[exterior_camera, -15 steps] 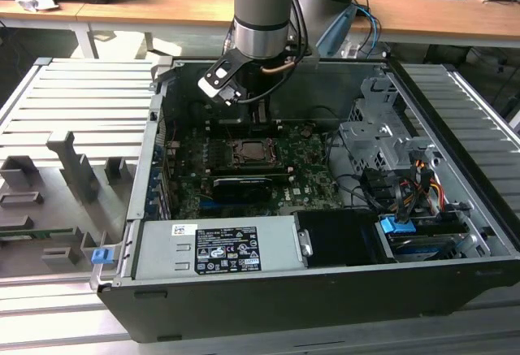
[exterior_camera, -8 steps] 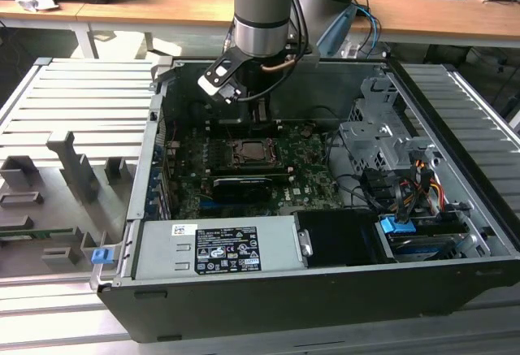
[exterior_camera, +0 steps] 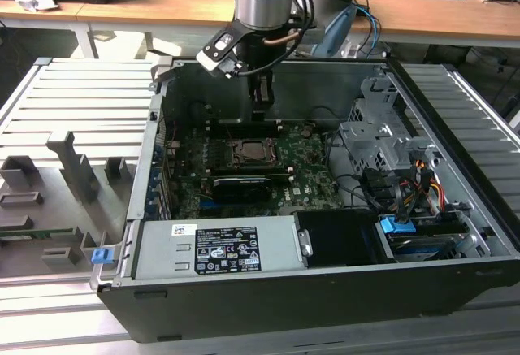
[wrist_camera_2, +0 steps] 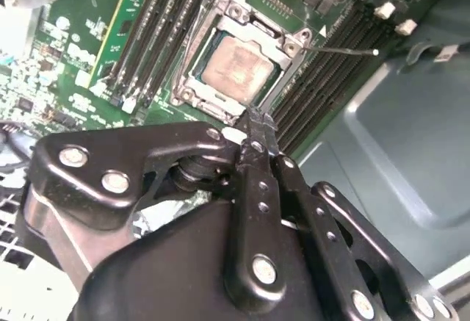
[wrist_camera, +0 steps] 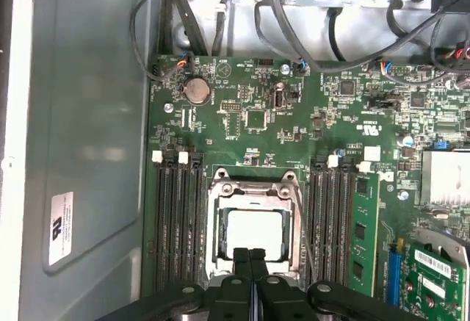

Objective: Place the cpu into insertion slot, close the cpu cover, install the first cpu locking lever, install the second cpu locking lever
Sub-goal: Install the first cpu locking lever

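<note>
My gripper (wrist_camera: 250, 253) is closed, the two black fingers (wrist_camera: 242, 258) pressed flat against each other with nothing between them. In both wrist views the tips sit at the edge of the processor socket; I cannot tell whether they touch it.

Just past my fingertips lies the cpu (wrist_camera: 253, 233), seated flat in the socket with its dull metal top facing up. The cpu cover (wrist_camera: 253, 192) lies down around it, its silvery frame bordering the chip on all sides. In the second wrist view a thin metal rod (wrist_camera_2: 349, 51) reaches out from one corner of the socket over the neighbouring slots; I cannot tell whether it is latched.

Black memory slots (wrist_camera: 180, 218) run along both sides of the socket, and a green memory module (wrist_camera: 365, 225) stands in the outermost one on one side. Beyond the socket the green board carries a coin battery (wrist_camera: 196, 89), and past that dark cables (wrist_camera: 279, 12) loop up toward the grey case wall (wrist_camera: 88, 115).

In the exterior view my arm hangs into the open computer case (exterior_camera: 325, 298). A long black card (exterior_camera: 237, 186) lies on the camera's side of the socket, next to the power supply (exterior_camera: 215, 248), and a wooden desk (exterior_camera: 162, 2) stands behind the case.
</note>
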